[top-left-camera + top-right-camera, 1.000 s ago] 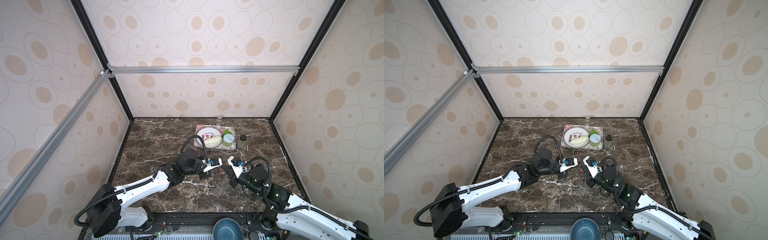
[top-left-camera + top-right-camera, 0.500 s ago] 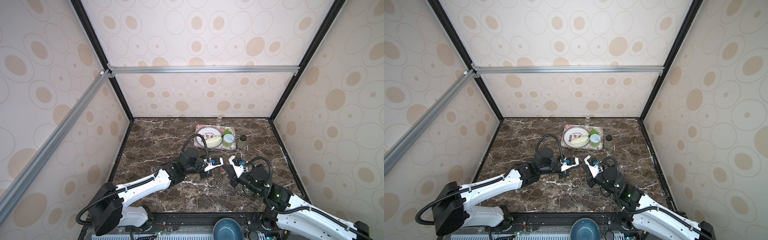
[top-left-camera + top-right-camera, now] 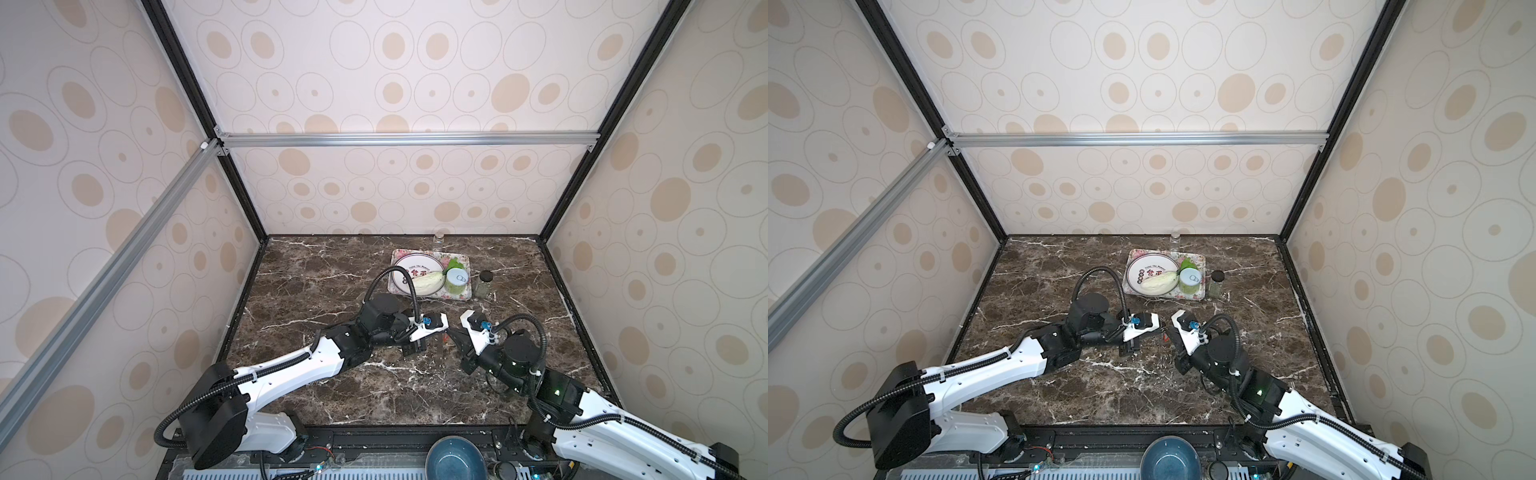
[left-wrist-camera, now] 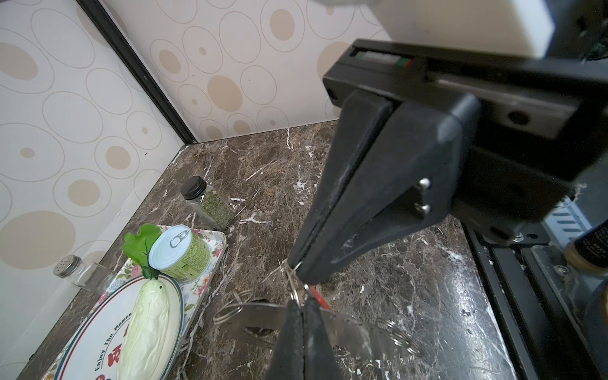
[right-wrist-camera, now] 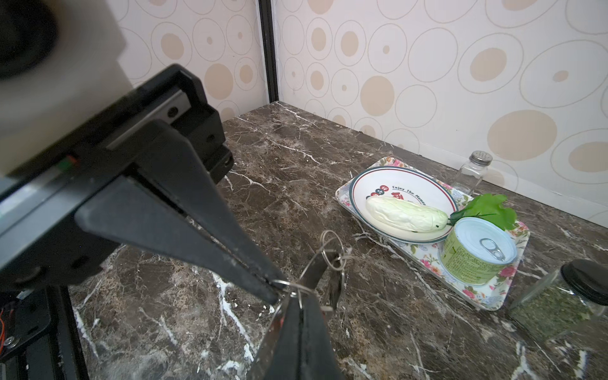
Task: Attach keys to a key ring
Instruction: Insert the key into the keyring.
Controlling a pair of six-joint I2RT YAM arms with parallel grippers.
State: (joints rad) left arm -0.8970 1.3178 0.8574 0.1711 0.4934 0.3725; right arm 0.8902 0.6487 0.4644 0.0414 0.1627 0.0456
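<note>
At the left the marble surface lies bare out to the black frame edge, so the left arm has its freest room on that side. The left gripper has its fingers clenched, the tips pinching a thin wire loop over mid-surface. Just beside that pinch hangs the red tag. Behind it run flat grey metal blades with wire rings at their ends. Whether the blades rest on the surface or hang clear I cannot tell. The right gripper meets the left one tip to tip, its fingers likewise clenched on the wire loop. I judge the blades light, stiff and slick, best taken across their thin edges near a wire ring, since the flat faces give the fingers little to bite. The loop looks springy and tiny, apt to twist or snap out of a pinch, and the tag will merely dangle. Beyond the grippers stands the flowered tray with a can on it. To the right of the tray is a spice jar, near enough that a wide swing of the right arm toward the back could knock it over.
</note>
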